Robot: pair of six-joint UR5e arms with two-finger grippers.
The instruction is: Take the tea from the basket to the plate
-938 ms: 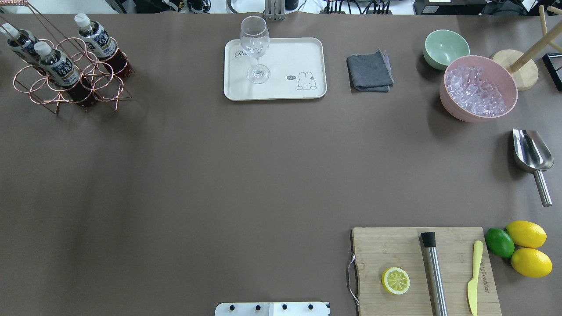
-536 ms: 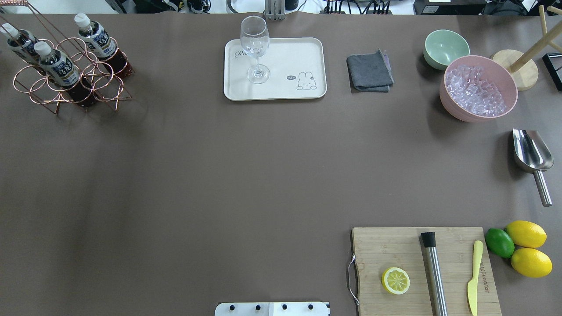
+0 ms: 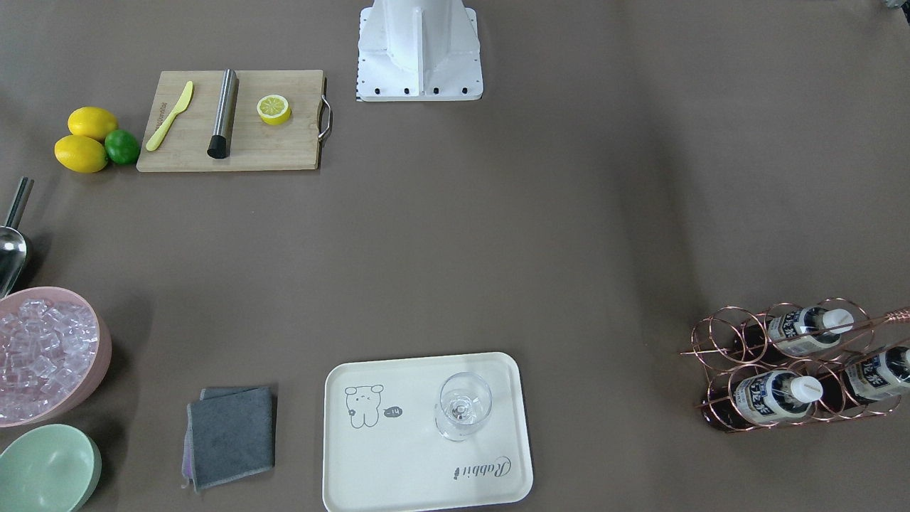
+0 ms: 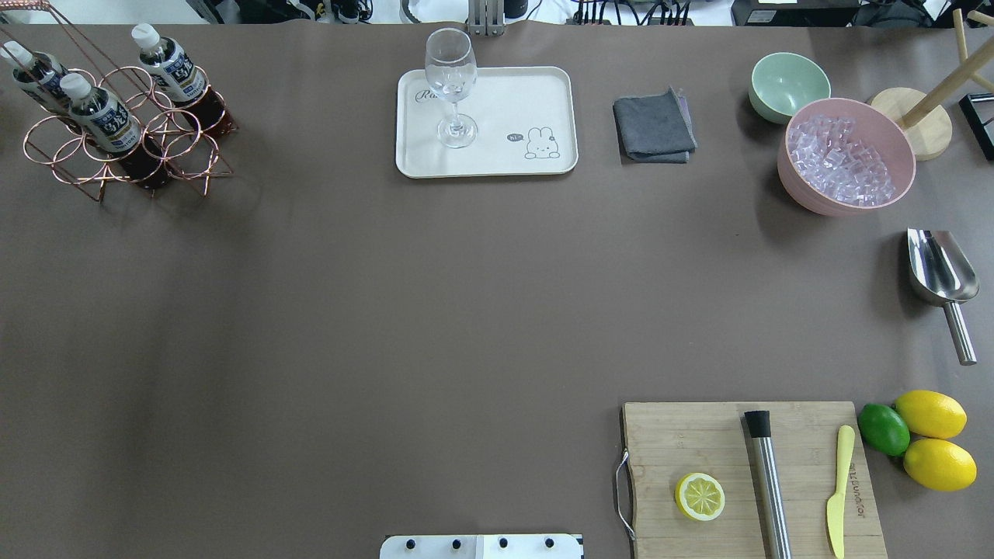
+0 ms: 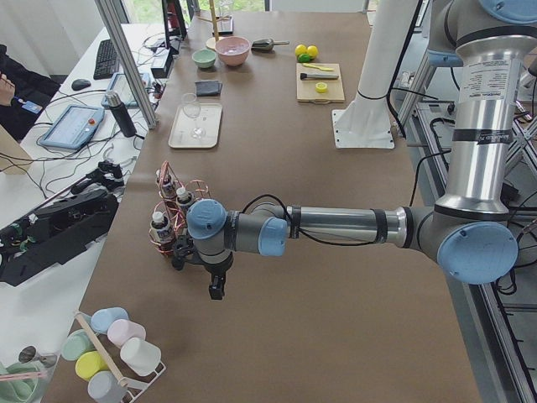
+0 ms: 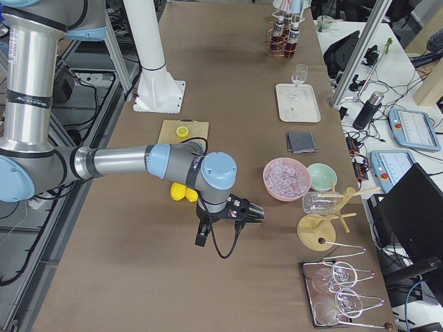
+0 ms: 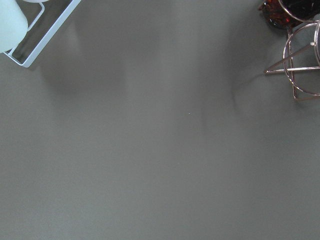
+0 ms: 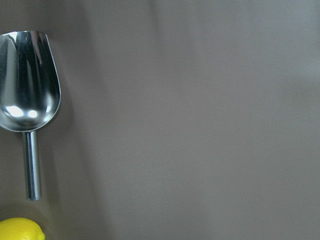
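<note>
Three tea bottles stand upright in the basket, whose rings hold them steady, just beside the left jaws; the plate lies far beyond. Both the left jaws and right jaws are open.

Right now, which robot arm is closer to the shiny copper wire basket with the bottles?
Left. The left end effector hangs close beside the copper wire basket; the right end effector is far off at the opposite end, near the yellow lemons.
</note>
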